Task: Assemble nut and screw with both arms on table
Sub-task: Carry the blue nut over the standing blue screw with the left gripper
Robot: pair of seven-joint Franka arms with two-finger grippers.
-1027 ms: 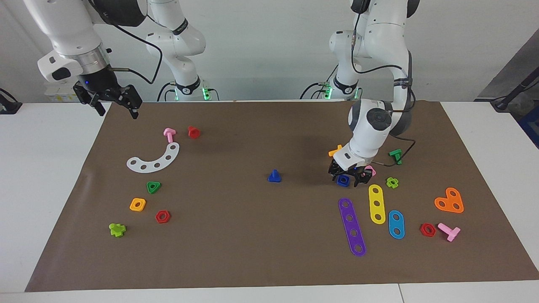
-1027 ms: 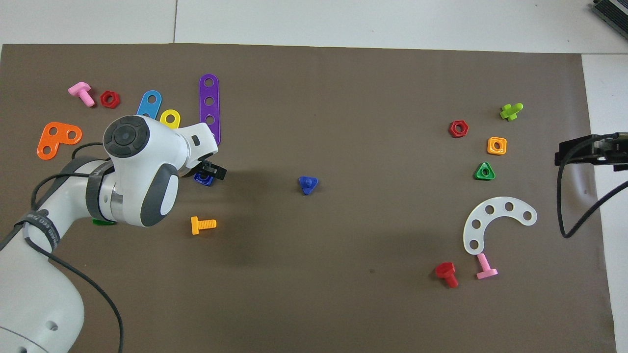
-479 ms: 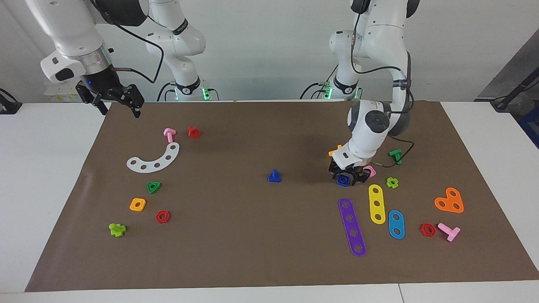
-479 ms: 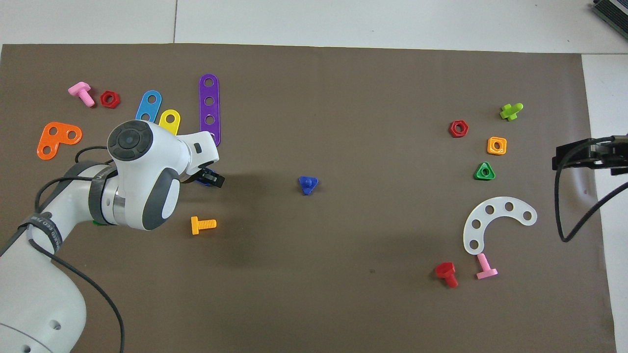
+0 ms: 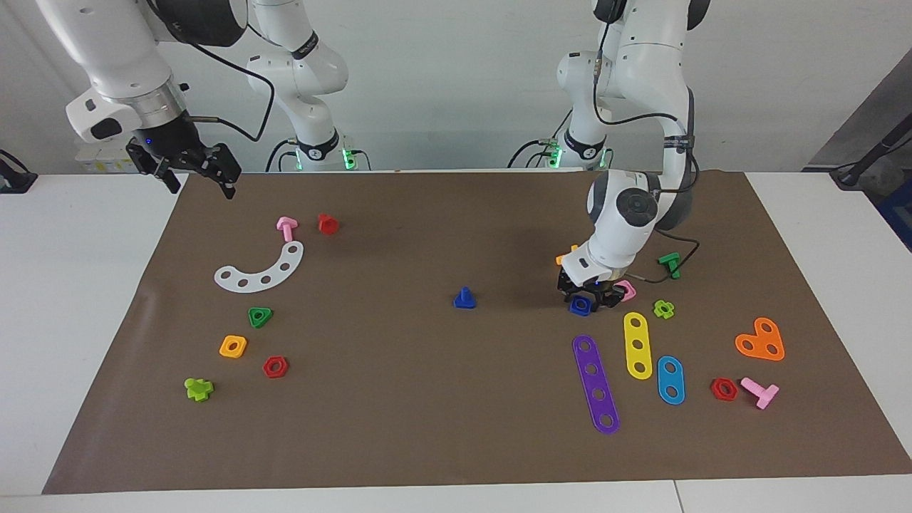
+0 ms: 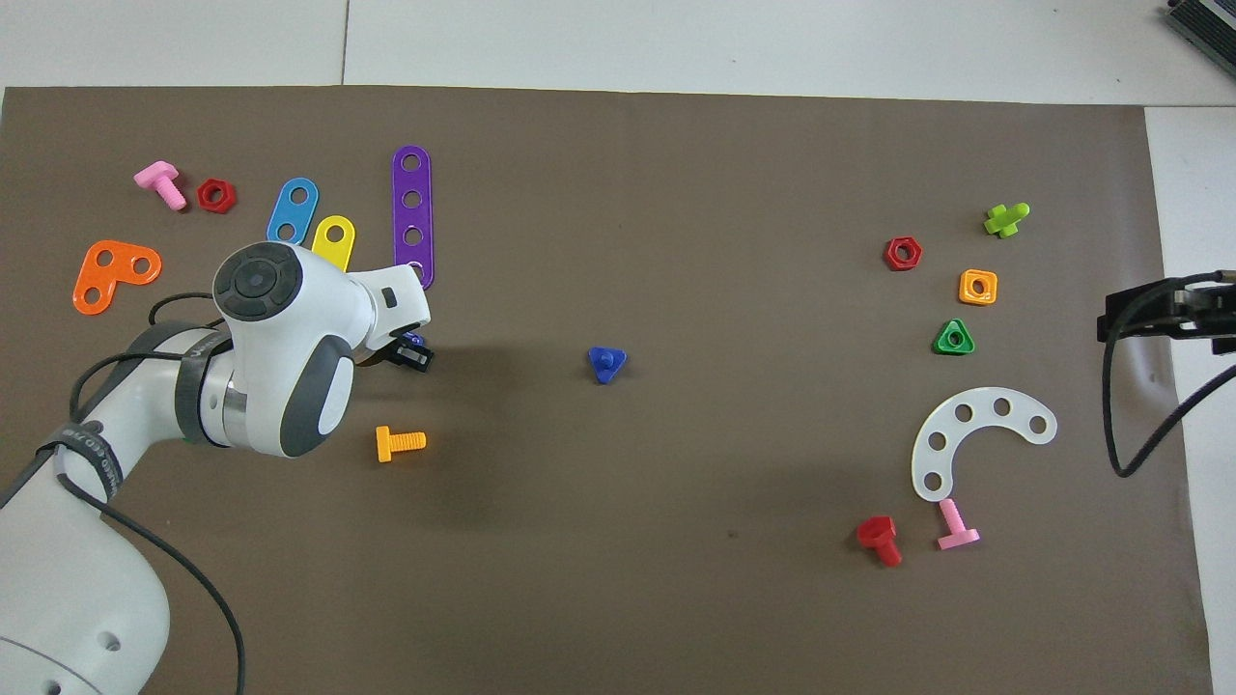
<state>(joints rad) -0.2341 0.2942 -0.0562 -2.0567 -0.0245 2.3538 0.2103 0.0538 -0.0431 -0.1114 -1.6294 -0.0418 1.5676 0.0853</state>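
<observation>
The dark-blue square nut (image 5: 579, 306) lies on the brown mat (image 5: 427, 413) toward the left arm's end; in the overhead view only a sliver of the nut (image 6: 414, 339) shows. My left gripper (image 5: 586, 298) is down at the mat with its fingers still closing around the nut; it also shows in the overhead view (image 6: 406, 353). The dark-blue screw (image 5: 464, 298) stands head down, shaft up, at the mat's middle, also seen from overhead (image 6: 605, 363). My right gripper (image 5: 197, 177) waits open and empty, raised over the mat's edge at the right arm's end (image 6: 1125, 314).
A pink nut (image 5: 627, 288), orange screw (image 6: 399, 443), yellow strip (image 5: 638, 345) and purple strip (image 5: 596, 383) crowd the left gripper. A white curved strip (image 5: 262, 269), green triangular nut (image 5: 260, 316) and orange square nut (image 5: 233, 346) lie toward the right arm's end.
My left gripper's fingers have drawn in from wide apart but are not yet tight around the nut. The right gripper shifted slightly in the air. The screw has not moved.
</observation>
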